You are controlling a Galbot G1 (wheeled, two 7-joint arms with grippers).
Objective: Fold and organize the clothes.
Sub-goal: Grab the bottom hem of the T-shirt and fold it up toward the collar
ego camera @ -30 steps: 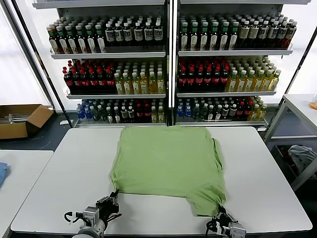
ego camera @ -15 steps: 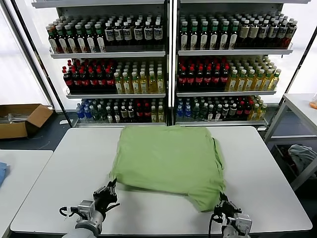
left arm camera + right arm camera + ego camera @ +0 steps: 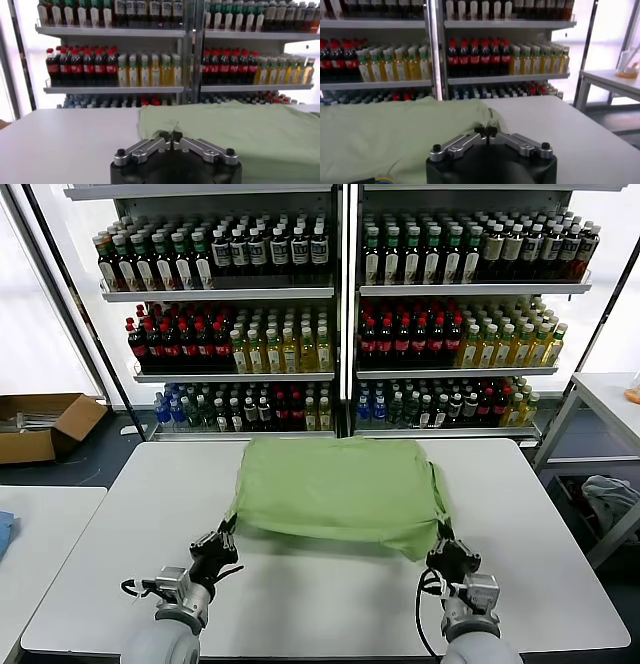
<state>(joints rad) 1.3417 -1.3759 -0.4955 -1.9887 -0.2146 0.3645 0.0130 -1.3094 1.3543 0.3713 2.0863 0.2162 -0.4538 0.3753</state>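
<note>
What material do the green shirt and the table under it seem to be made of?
The shirt looks like soft matte woven or knit cloth, probably cotton: it drapes and wrinkles where the left gripper and the right gripper lift its near edge. The table seems a hard, smooth white board, perhaps laminate, with a faint sheen.

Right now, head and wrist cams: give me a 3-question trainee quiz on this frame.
1. True or false: both claws are shut on the near hem of the green shirt.
2. Multiple choice: the shirt's near edge is A) flat on the white table, B) lifted off it, C) hanging over the table's front edge.
3. Fill in: behind the table stand shelves stocked with ____.

Key
1. True: left claw pinches the hem's left corner, right claw the right corner.
2. B.
3. Bottles.
</note>
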